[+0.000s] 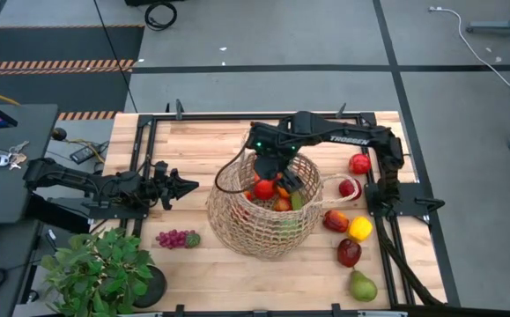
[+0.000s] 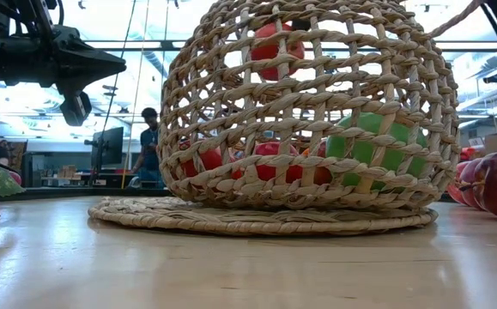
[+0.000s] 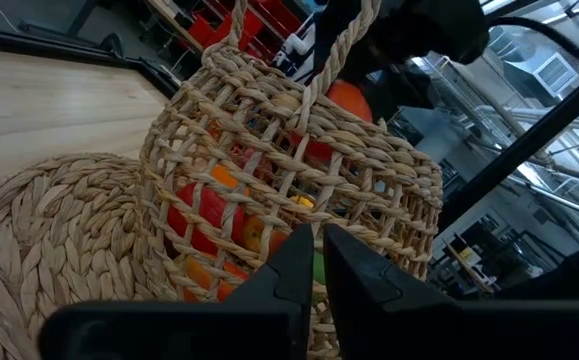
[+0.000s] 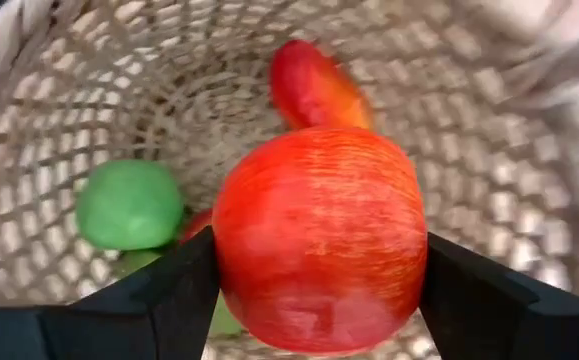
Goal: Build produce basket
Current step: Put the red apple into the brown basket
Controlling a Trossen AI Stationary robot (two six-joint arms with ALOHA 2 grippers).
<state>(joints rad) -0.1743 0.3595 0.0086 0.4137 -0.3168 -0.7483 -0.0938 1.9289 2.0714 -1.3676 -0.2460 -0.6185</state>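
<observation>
The right claw (image 4: 319,270) is clamped on a red apple (image 4: 319,238) directly above the open mouth of the basket (image 1: 237,229), which stands mid-table (image 1: 193,141); release is straight down. The left claw (image 1: 187,186), fingers together, waits just beside the basket. Grapes (image 1: 175,238) and 6 other pieces remain on the wooden table.

Robotics lab/workshop: hazard-tape floor (image 1: 56,64), loose cables (image 1: 475,40), monitors (image 2: 111,146), ppl at benches (image 2: 148,146).

Bright even overhead light; low view backlit, windows blown out; right wrist background blurred.
</observation>
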